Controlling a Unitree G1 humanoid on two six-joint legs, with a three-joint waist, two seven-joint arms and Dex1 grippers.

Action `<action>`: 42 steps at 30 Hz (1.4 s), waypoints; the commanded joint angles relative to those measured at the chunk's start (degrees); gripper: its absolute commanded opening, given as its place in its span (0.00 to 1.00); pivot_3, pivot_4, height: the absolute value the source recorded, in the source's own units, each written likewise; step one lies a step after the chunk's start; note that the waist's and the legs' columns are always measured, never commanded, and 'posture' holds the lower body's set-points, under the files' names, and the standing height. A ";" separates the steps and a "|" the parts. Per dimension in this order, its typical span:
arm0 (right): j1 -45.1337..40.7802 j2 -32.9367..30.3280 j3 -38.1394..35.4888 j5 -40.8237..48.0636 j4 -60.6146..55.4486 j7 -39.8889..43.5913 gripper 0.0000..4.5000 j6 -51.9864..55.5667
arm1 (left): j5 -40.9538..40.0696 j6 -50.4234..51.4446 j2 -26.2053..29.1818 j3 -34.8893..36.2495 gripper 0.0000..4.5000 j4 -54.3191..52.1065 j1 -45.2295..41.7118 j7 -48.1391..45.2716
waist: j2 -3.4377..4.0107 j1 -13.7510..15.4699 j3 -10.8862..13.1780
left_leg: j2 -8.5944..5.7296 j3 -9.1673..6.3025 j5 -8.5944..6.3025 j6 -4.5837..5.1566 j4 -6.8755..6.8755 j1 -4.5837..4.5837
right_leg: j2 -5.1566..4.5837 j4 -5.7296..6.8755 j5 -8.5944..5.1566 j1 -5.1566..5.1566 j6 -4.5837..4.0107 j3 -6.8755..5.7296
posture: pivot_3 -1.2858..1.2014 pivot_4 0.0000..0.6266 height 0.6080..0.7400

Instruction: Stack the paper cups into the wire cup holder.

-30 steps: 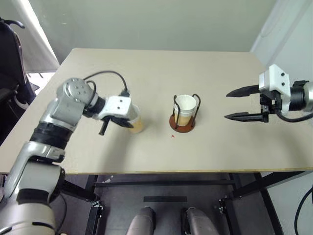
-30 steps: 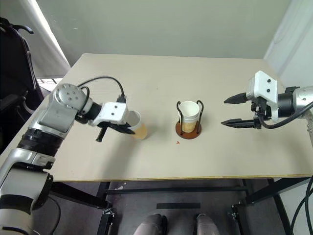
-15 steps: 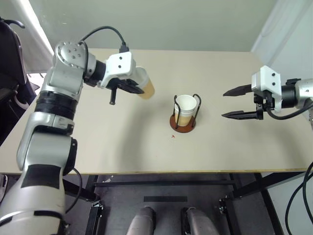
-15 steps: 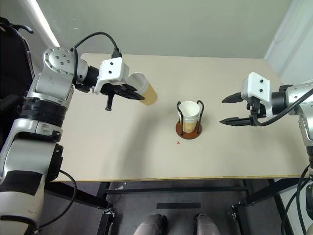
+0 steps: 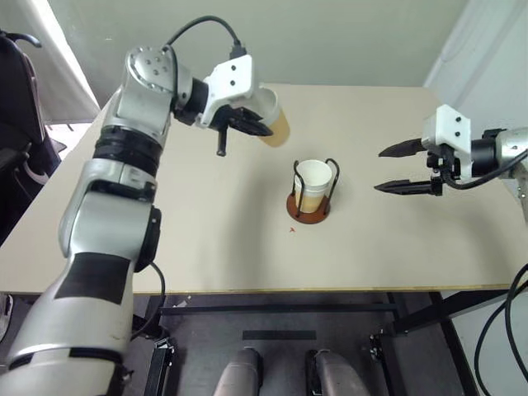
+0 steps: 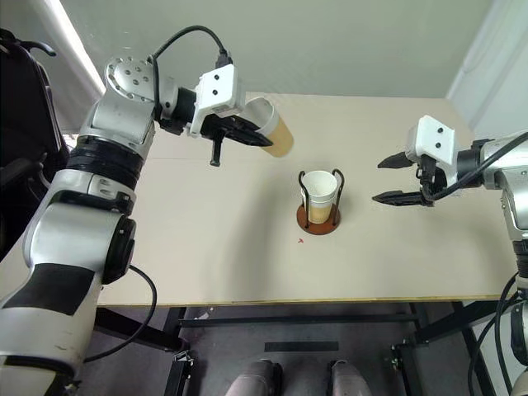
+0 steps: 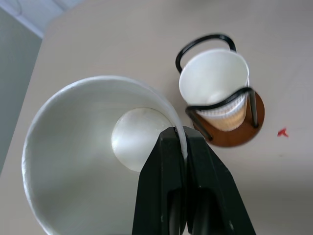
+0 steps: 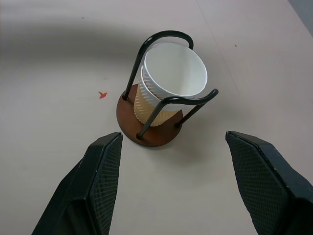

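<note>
From the head camera, the left gripper (image 5: 247,125) carries a paper cup (image 5: 272,124) tilted in the air, up and to the left of the wire cup holder (image 5: 312,191) on the table (image 5: 206,239), while the right gripper (image 5: 394,169) waits spread and empty beside the holder. The left wrist view explains the tilt — the fingers (image 7: 168,161) pinch just the cup's rim, one inside, one outside. The right wrist view shows the nested cups (image 8: 168,88) already seated between the loops — the stack this one should drop into.

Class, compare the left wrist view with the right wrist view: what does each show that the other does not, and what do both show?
Left wrist view alone: the left gripper shut on the rim of a held paper cup, whose white inside faces the camera. Right wrist view alone: the right gripper, open and holding nothing. Both: the wire cup holder standing on the table with cups nested in it, and a small red mark beside it.
</note>
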 commanded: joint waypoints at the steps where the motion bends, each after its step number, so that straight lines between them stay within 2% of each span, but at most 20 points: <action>1: -2.23 -0.35 -3.16 1.73 -3.39 -2.01 0.75 2.34 | -1.98 1.86 -0.50 2.50 0.01 -0.09 -3.24 -1.60 | 0.00 0.03 0.00 | -0.01 0.02 0.00 0.00 -0.01 0.00 | 0.02 0.00 0.00 0.00 0.00 -0.01 | 0.52 0.24 1.00; 9: -2.76 -1.19 -4.99 2.96 -8.19 -5.76 0.75 6.87 | -3.42 6.29 -2.32 3.85 0.01 -0.32 -3.59 -4.45 | 0.01 0.20 0.01 | -0.03 0.05 -0.01 0.03 0.05 -0.02 | 0.00 -0.01 -0.02 0.02 0.03 0.00 | 0.52 0.24 1.00; 18: 1.23 -0.58 -7.02 5.19 -14.97 -9.85 0.75 9.96 | -3.73 7.92 -5.46 3.65 0.01 0.09 -3.54 -5.35 | 0.01 0.36 0.01 | -0.06 0.15 0.00 0.10 0.10 0.00 | 0.00 0.00 0.01 0.04 0.15 0.04 | 0.52 0.24 1.00; 29: 3.62 -1.79 -8.22 6.06 -17.51 -12.53 0.75 11.32 | -2.38 4.78 -9.25 2.76 0.01 1.86 -2.43 -4.41 | 0.01 0.54 0.01 | -0.04 0.17 0.01 0.17 0.16 -0.01 | -0.06 0.00 0.03 0.09 0.33 0.08 | 0.52 0.24 1.00; 42: 5.37 -2.34 -9.38 7.85 -19.59 -14.54 0.75 12.20 | -0.31 0.27 -10.63 1.85 0.01 4.13 -0.34 -2.53 | 0.01 0.64 0.01 | -0.05 0.19 -0.03 0.24 0.31 -0.01 | -0.06 0.00 0.02 0.15 0.48 0.10 | 0.52 0.24 1.00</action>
